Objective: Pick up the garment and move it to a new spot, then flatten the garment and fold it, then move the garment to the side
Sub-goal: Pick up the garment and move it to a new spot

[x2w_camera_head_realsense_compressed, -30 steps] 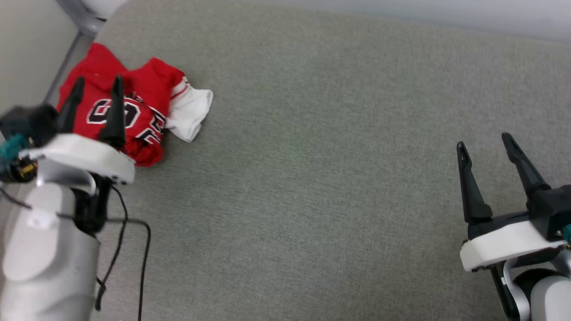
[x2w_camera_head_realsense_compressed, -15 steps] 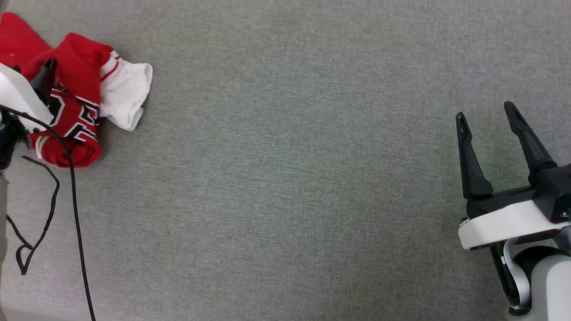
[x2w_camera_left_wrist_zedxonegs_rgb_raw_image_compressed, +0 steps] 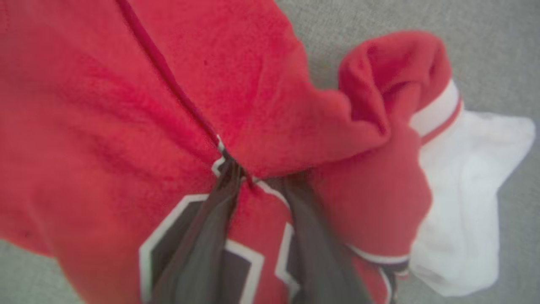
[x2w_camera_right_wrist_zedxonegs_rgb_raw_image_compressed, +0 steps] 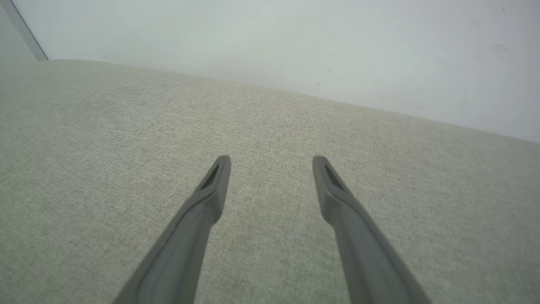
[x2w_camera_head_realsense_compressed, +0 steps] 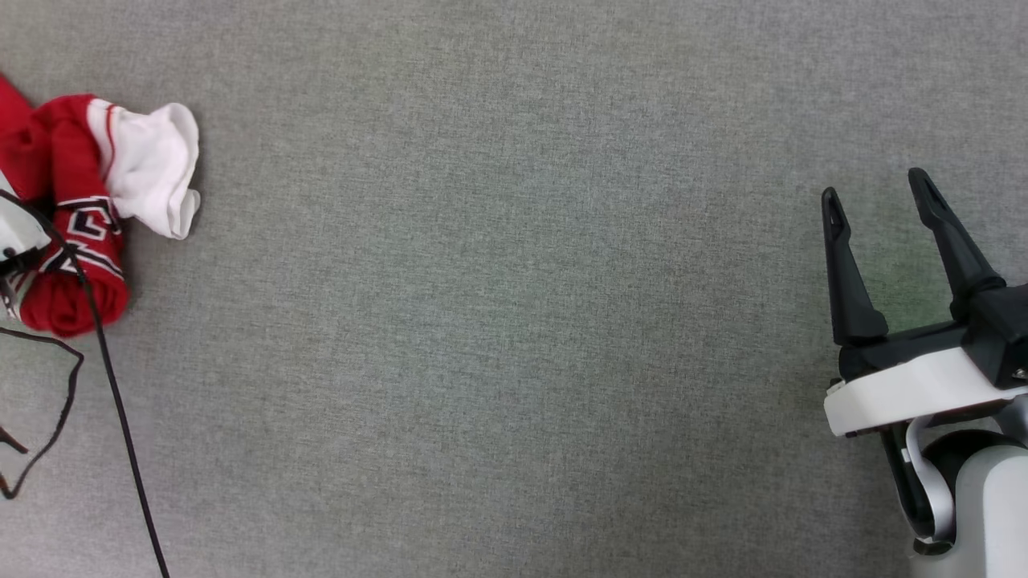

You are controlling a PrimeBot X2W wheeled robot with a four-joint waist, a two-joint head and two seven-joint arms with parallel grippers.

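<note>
Grey woven surface (x2w_camera_head_realsense_compressed: 514, 321): spread across the whole head view. A pale wall (x2w_camera_right_wrist_zedxonegs_rgb_raw_image_compressed: 270, 38) is seen behind it in the right wrist view.

Garment (x2w_camera_head_realsense_compressed: 76, 193): bunched in a heap on the surface at the far left edge of the head view. The body is red, a white sleeve (x2w_camera_head_realsense_compressed: 152, 168) is turned toward the view's middle, and black white-edged numerals are partly shown.

Left gripper (x2w_camera_left_wrist_zedxonegs_rgb_raw_image_compressed: 261, 173): the fingers are buried in the garment, their tips hidden under a red fold. A ridge of red cloth and part of a numeral lie between them. The fingers are set partly apart; whether the cloth is pinched cannot be told.

Right gripper (x2w_camera_head_realsense_compressed: 875, 183): the fingers are spread wide with nothing between them. It is held over bare surface at the lower right, well apart from the garment.

Cable (x2w_camera_head_realsense_compressed: 112, 385): black, crossing the garment's lower part and trailing down the left side of the head view.
</note>
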